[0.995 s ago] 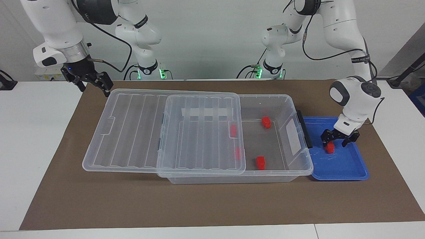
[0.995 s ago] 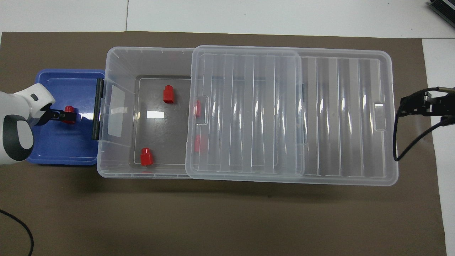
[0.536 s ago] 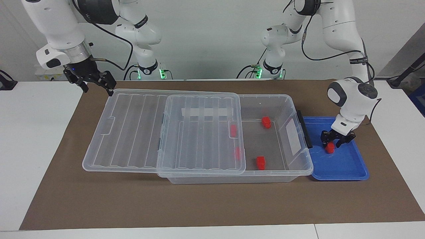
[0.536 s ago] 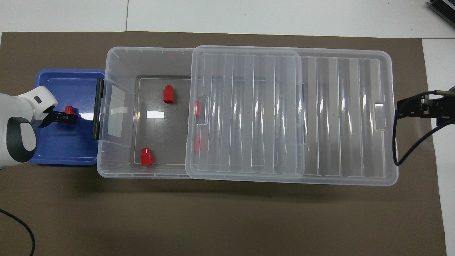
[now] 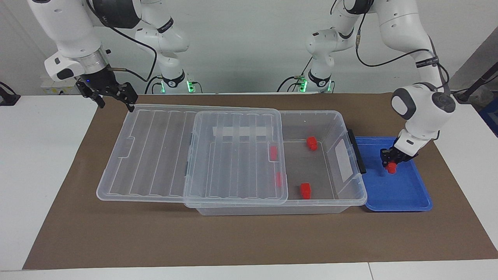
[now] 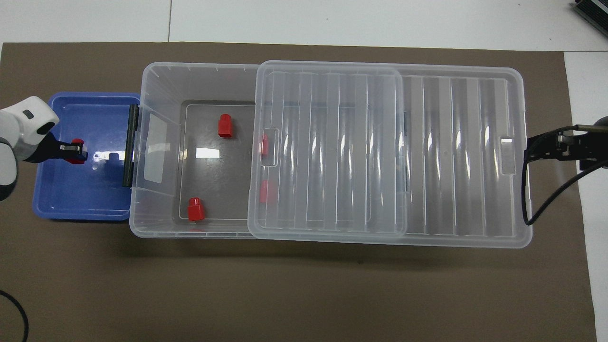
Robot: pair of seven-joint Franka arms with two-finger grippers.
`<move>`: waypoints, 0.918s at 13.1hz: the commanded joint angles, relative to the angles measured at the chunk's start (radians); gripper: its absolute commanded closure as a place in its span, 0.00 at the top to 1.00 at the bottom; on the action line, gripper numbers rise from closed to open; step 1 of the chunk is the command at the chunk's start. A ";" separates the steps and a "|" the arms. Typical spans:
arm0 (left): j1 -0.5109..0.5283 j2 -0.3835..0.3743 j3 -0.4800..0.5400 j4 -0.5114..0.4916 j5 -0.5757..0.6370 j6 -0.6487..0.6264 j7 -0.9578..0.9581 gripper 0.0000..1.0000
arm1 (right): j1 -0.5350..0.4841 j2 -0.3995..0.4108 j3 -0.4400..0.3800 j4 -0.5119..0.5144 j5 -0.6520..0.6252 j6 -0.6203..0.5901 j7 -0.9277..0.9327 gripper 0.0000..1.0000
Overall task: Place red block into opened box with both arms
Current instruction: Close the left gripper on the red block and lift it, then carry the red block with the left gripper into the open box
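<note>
My left gripper is shut on a small red block, held low over the blue tray. Beside the tray stands the clear box. Its ribbed lid is slid toward the right arm's end, leaving the tray end uncovered. Two red blocks lie on the uncovered floor. Two more show through the lid's edge. My right gripper hangs open over the mat by the lid's outer end, touching nothing.
A brown mat covers the table under the box and the tray. The box's black latch faces the tray. Cables run from both arms, one looping beside the lid.
My left gripper closed on the red block in the tray and raised it a little, shifting away from the box. The right gripper kept its height and stayed open.
</note>
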 commanded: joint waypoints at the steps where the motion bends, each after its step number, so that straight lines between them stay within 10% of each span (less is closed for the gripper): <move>1: -0.067 -0.050 0.001 0.219 -0.011 -0.326 -0.159 0.00 | -0.013 -0.029 0.009 -0.032 0.022 0.008 -0.026 1.00; 6: -0.196 -0.079 -0.020 0.328 -0.083 -0.417 -0.518 0.00 | -0.013 -0.030 0.009 -0.032 0.020 0.012 -0.014 1.00; 12: -0.438 -0.084 -0.023 0.109 0.028 -0.091 -0.799 0.00 | -0.025 -0.036 0.007 -0.075 0.022 0.087 -0.027 1.00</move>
